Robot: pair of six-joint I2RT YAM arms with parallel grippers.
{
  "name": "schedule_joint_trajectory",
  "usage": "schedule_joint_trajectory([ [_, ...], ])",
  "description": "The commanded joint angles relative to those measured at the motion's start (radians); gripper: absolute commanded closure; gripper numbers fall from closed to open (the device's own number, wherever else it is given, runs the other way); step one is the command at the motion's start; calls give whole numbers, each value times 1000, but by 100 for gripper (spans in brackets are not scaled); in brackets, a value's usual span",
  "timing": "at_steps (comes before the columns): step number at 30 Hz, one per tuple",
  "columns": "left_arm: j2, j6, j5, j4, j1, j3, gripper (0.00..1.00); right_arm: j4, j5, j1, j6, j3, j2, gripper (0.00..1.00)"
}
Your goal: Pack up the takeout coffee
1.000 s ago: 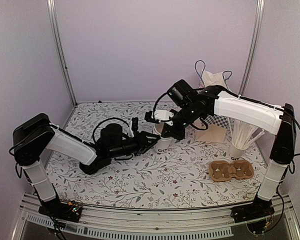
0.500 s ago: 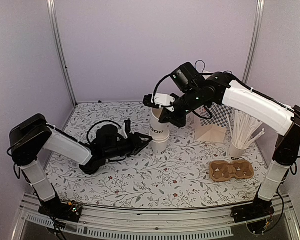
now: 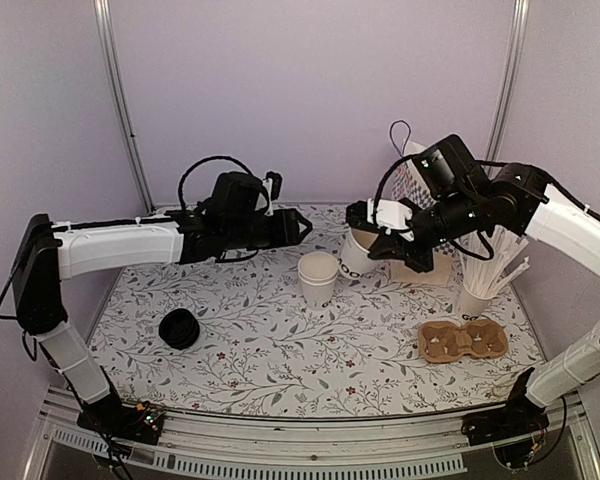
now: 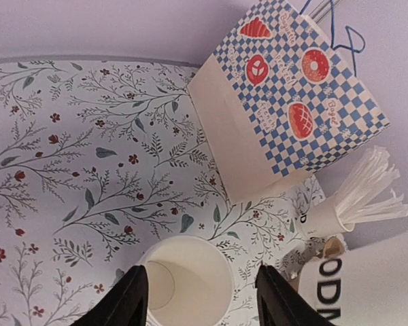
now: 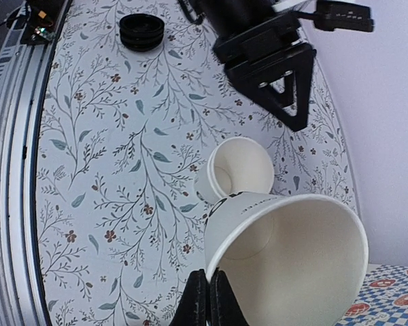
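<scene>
No cup bears a black lid. A small stack of round black lids [image 3: 180, 328] lies alone at the front left, also in the right wrist view [image 5: 141, 30]. A stack of white cups [image 3: 318, 277] stands open mid-table. My left gripper [image 3: 292, 228] hovers open above and behind it. In the left wrist view, the cup [image 4: 190, 272] stack shows between the spread fingers of the left gripper [image 4: 201, 272]. My right gripper [image 3: 382, 240] is shut on the rim of a lettered white cup [image 3: 360, 252], held tilted beside the cup stack. The right wrist view shows the right gripper [image 5: 207, 299] pinching that cup [image 5: 292, 258].
The checkered paper bag [image 3: 420, 170] stands at the back right behind my right arm, also in the left wrist view [image 4: 279, 102]. A cup of white sticks [image 3: 475, 295] and a brown cardboard cup carrier [image 3: 462, 340] sit at the right.
My left arm has lifted off the table and swung up and back, above the cup stack. My right gripper has pulled the lettered cup off the stack and carried it right.
</scene>
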Motion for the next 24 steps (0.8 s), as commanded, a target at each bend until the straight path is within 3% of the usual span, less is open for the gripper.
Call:
schedule_joint_trajectory([
  [1,97,251,24,-343,51,149,44,-22,-60,0,-62,-214,-84,100],
  [5,212,332,90,-487,66,305,45,12,6,0,-92,-341,-118,100],
  [9,288,363,116,-583,70,404,49,27,-37,0,-92,-373,-140,100],
  [24,374,388,166,-649,78,512,74,73,-58,3,-93,-393,-78,100],
])
